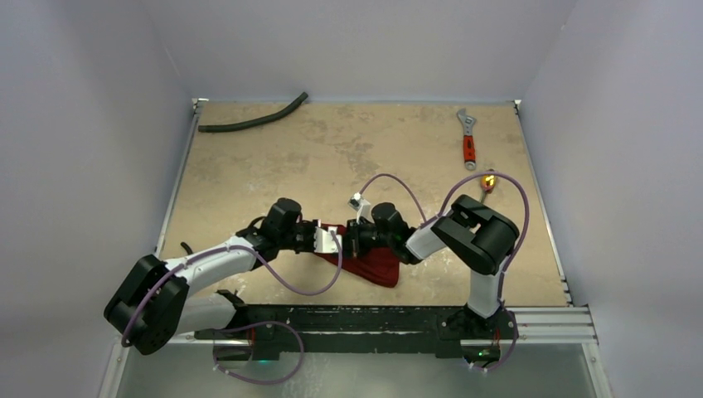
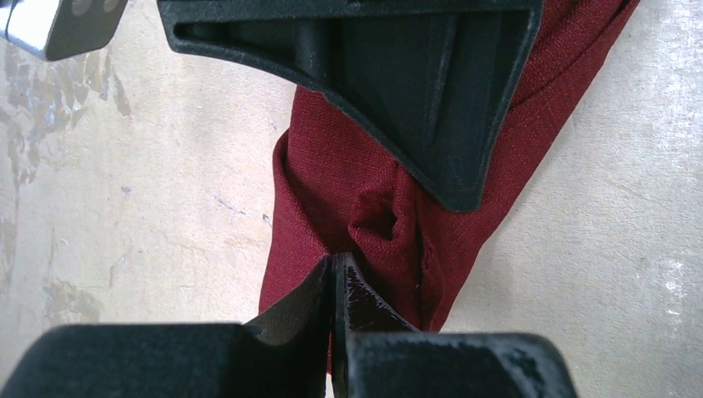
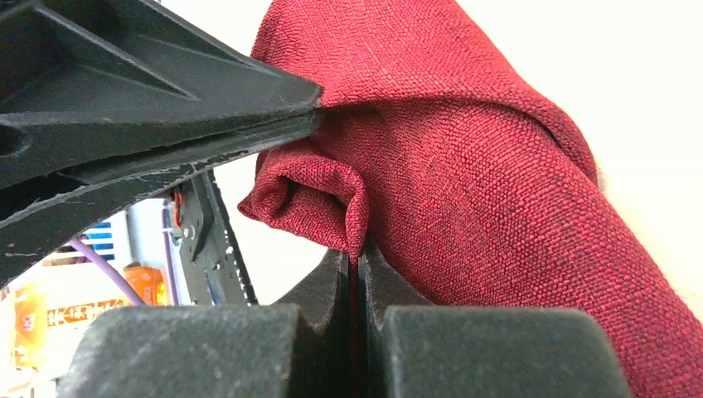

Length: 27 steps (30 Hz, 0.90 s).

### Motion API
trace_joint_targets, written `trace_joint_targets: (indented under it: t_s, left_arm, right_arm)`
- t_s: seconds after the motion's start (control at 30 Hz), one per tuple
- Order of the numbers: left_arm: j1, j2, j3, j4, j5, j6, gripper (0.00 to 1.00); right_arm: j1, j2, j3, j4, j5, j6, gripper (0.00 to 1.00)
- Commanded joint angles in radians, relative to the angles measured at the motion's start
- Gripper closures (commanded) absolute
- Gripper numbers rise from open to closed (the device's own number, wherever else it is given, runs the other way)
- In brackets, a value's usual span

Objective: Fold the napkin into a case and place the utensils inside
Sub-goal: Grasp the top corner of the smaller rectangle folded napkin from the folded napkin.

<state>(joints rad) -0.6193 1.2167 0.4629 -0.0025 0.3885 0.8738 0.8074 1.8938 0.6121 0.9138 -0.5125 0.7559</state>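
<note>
Desk (image 1: 332, 149): tan, mottled and scuffed, flat, sitting inside a plain pale-walled booth with metal rails running along its edges.

Landmark is the wrench (image 1: 468, 137), red-handled with a silver head, lying near the far right corner.

Napkin (image 1: 377, 267) is lying well apart from the wrench, near-left of it and close to the desk's near edge. It's bunched into a loose elongated roll, not a flat square. The long axis is running diagonally. The end further from the wrench is rising into the two hands. The other end is resting on the desk, pointing toward the near edge.

The cloth is showing as dark red with a fine grid weave in the left wrist view (image 2: 332, 191). In the right wrist view it is showing a coarser linen-like texture (image 3: 464, 166), with soft rounded folds and one small curled tuck at the pinch point.

Left hand (image 2: 334, 269) is clenching a fold of napkin, black wedge-shaped fingers pressing together.

Right hand (image 3: 358, 257) is also clenching a napkin fold, tips meeting on the cloth and facing the left hand, almost touching it.

Hose (image 1: 253, 118), black and curved, is lying well left of the wrench along the far edge.

A small gold-coloured piece (image 1: 489, 180) is sitting just near-side of the wrench, too small to identify.
</note>
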Motion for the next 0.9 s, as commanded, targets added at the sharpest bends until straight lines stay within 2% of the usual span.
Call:
trace_joint_targets:
  t_s: [0.0, 0.2, 0.5, 0.83, 0.87]
  left_arm:
    - [0.002, -0.025, 0.008, 0.025, 0.011, -0.018, 1.00]
    - [0.001, -0.033, 0.008, 0.016, 0.030, -0.013, 1.00]
    - [0.001, -0.041, 0.028, 0.018, 0.039, -0.024, 1.00]
    - [0.003, -0.062, 0.023, 0.005, 0.069, -0.002, 1.00]
    - [0.002, -0.064, 0.026, 0.004, 0.067, 0.001, 0.97]
  right_arm:
    - [-0.016, -0.022, -0.030, -0.221, 0.097, -0.039, 1.00]
    - [-0.016, -0.046, 0.015, -0.333, 0.070, -0.077, 1.00]
    - [-0.057, 0.103, 0.103, -0.498, -0.017, -0.061, 1.00]
    - [-0.071, 0.035, 0.111, -0.570, -0.005, -0.067, 1.00]
    - [-0.071, 0.039, 0.113, -0.569, -0.006, -0.066, 1.00]
